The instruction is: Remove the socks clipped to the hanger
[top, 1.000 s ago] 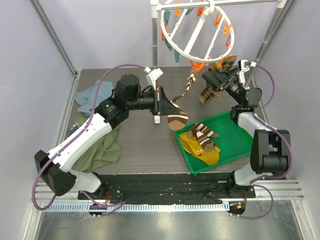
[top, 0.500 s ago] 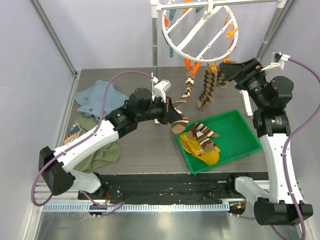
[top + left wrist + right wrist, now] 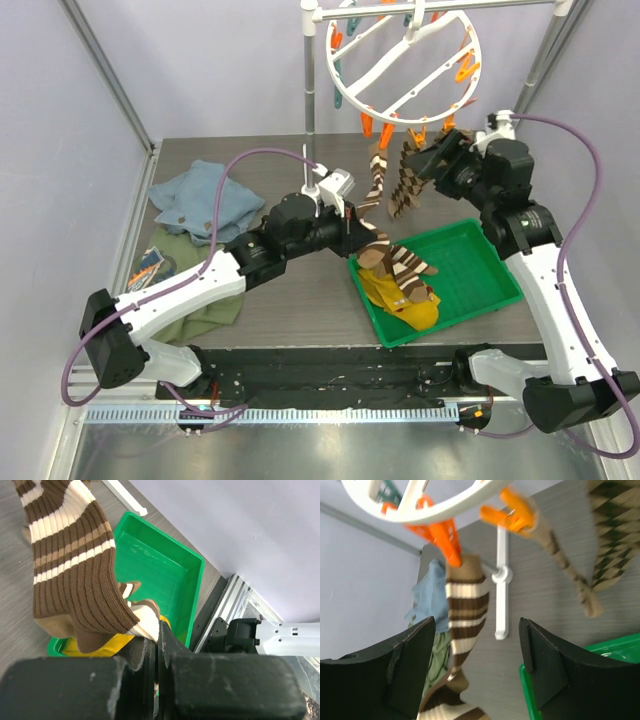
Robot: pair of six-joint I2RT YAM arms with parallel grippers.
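While a striped sock [image 3: 75, 580] is pinched in the tightly closed left claw [image 3: 156, 635], the right claw [image 3: 476, 630] is held spread wide and empty, a clipped sock [image 3: 467, 605] just ahead.

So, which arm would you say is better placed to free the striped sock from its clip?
Likely right. The right fingers, open, face the hanger, with the striped sock and its orange clip framed between them. The left fingers are shut on seemingly that sock's lower end, by the green tray.
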